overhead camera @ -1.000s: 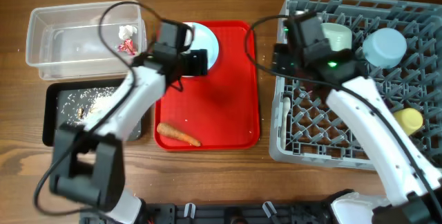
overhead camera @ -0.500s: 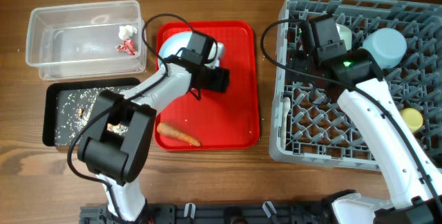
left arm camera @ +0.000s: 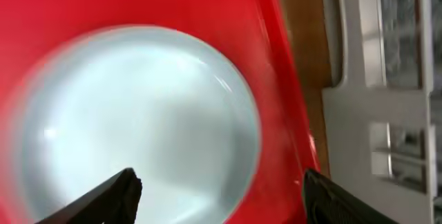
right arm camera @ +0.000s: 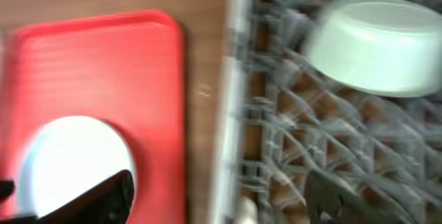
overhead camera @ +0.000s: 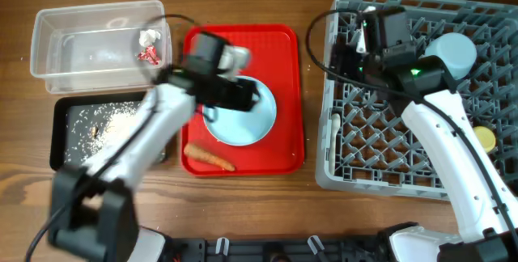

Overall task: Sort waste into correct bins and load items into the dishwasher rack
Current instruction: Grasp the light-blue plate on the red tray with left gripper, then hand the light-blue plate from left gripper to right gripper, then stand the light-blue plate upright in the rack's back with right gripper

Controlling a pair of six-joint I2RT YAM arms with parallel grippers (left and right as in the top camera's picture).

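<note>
The white plate (overhead camera: 240, 116) lies in the middle of the red tray (overhead camera: 283, 68). My left gripper (overhead camera: 243, 95) hovers over the plate's far part, jaws wide open. In the left wrist view the plate (left arm camera: 138, 120) fills the space beyond the gripper (left arm camera: 221, 200). The orange carrot (overhead camera: 209, 157) lies at the tray's near edge. The wrapper (overhead camera: 148, 48) is in the clear tub (overhead camera: 89, 52). Rice scraps (overhead camera: 113, 120) lie in the black tray (overhead camera: 63, 145). My right gripper (overhead camera: 346, 56) is open and empty over the grey rack's (overhead camera: 405, 157) left edge.
In the rack are the upturned light blue bowl (overhead camera: 450, 53), the yellow cup (overhead camera: 484, 138) and the white spoon (overhead camera: 337, 124). The right wrist view shows the pale green bowl (right arm camera: 376, 44) upturned in the rack, the red tray (right arm camera: 97, 72) and the plate (right arm camera: 72, 162).
The plate has gone from the tray's far end to its middle. My left arm swung right and towards the front over it. My right arm shifted a little right over the rack.
</note>
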